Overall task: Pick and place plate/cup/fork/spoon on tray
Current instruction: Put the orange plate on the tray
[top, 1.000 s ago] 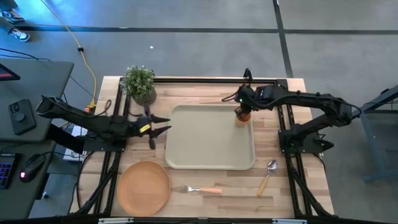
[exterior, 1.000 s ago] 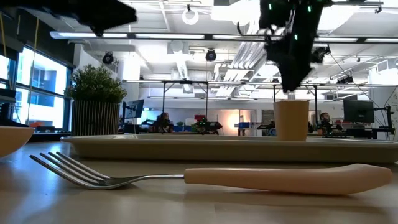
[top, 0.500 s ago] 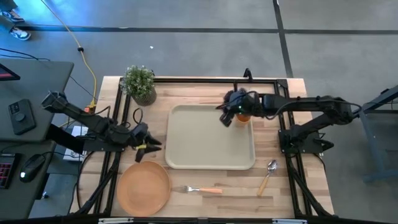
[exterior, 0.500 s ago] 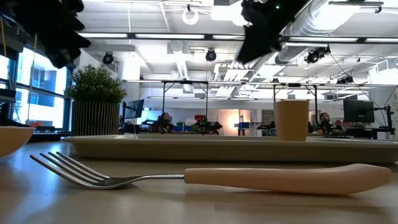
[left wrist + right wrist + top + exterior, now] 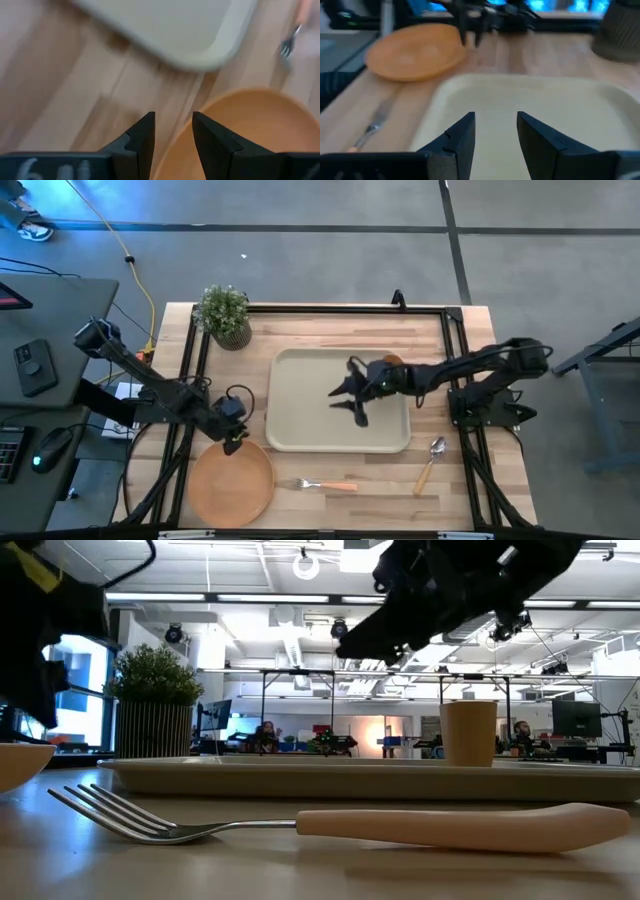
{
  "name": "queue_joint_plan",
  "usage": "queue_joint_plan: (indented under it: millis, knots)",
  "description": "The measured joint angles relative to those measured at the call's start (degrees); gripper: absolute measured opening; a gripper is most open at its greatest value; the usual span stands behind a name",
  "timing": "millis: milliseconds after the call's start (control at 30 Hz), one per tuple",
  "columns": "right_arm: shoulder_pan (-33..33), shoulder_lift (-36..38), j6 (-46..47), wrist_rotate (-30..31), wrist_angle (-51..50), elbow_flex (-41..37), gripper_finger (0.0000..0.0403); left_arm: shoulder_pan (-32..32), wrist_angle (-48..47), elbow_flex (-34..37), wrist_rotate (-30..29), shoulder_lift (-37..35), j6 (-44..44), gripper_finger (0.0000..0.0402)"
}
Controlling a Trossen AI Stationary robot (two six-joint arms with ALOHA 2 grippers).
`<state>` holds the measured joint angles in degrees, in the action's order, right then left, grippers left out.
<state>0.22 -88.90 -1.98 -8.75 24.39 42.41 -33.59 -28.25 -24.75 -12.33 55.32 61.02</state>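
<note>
Since the cup sits on the tray's 2 o'clock corner, my right end effector hovers spread and empty; left end effector, spread, is still above the plate's 12 o'clock rim.

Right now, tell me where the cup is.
In the high view the cup stands in the tray's far right corner, partly hidden by the right arm; the right pincer hangs over the tray's middle.

One tray, one plate, one cup, one fork, one spoon, one potted plant, two robot arms, all on one surface.
</note>
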Motion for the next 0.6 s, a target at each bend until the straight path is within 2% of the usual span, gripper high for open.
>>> queue_joint_plan:
  millis: [133,467,600]
  knots:
    - [1.2,-4.0,-4.6,-0.2,4.0,0.8,0.0136,0.2,0.8,0.0,4.8,2.4,0.6,0.0119]
    - [1.5,-6.3,-6.0,-0.3,1.6,4.3,0.0135,1.1,-3.6,0.0,5.8,7.8,0.9,0.0117]
    - [1.4,-5.6,-5.6,-0.3,0.3,5.4,0.0135,1.3,-2.0,0.0,8.0,9.7,-2.4,0.0089]
